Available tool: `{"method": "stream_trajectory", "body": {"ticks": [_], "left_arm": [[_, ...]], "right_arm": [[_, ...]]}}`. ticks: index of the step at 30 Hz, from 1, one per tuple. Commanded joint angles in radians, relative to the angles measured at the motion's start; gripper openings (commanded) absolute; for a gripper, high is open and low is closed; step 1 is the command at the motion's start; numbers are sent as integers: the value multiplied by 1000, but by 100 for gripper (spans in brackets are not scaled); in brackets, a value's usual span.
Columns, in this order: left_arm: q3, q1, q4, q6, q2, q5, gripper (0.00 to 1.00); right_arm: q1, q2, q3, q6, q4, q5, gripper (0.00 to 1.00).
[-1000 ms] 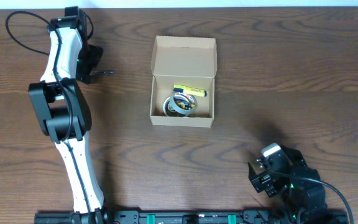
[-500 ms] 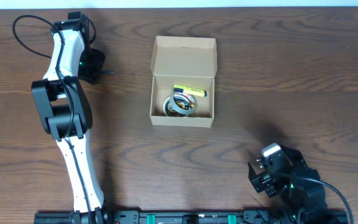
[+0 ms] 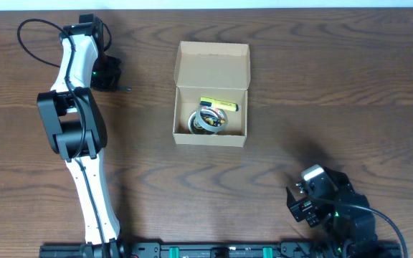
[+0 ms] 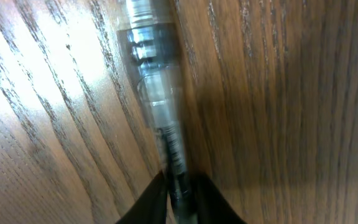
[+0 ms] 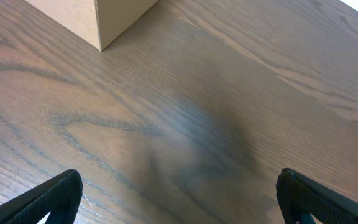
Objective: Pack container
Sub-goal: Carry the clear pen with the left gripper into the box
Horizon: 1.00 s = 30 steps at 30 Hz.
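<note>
The container (image 3: pixel 211 136), a tan cardboard box with its lid flap (image 3: pixel 214 64) standing open at the back, sits mid-table. A yellow marker (image 3: pixel 219 105) and a roll of tape (image 3: pixel 206 120) lie inside it. To its left, my left gripper (image 3: pixel 110 77) is down at the table, shut on a clear-barrelled pen (image 4: pixel 154 81). In the left wrist view the two dark fingers (image 4: pixel 145 202) pinch the pen's thin dark end, my left gripper (image 4: pixel 178 196) at the bottom edge. My right gripper (image 5: pixel 179 205) stands open over bare wood at the front right, nothing between its fingers.
The left arm (image 3: pixel 77 129) stretches from the front edge up the table's left side. The right arm (image 3: pixel 328 208) is folded at the front right. A corner of the container (image 5: pixel 98 15) shows at the top left of the right wrist view.
My left gripper's fingers have closed onto the pen and it has shifted slightly. The right arm and the box have not moved.
</note>
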Motion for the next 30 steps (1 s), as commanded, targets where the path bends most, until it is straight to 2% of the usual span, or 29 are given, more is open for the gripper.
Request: {"method": "stream_trajectory", "body": {"ticks": [1, 6, 15, 23, 30], "left_arm": [[17, 8, -3, -1, 27, -3, 13], [18, 5, -4, -1, -8, -2, 7], [19, -31, -8, 38, -205, -36, 8], [18, -218, -8, 78, -454, -118, 11], [17, -406, -57, 77, -483, -113, 11]], "right_arm": [[-9, -4, -2, 2, 1, 6, 99], [-9, -4, -2, 2, 2, 6, 99], [-9, -4, -2, 2, 2, 6, 99], [-9, -4, -2, 2, 2, 6, 99], [-9, -4, -2, 2, 1, 6, 99]]}}
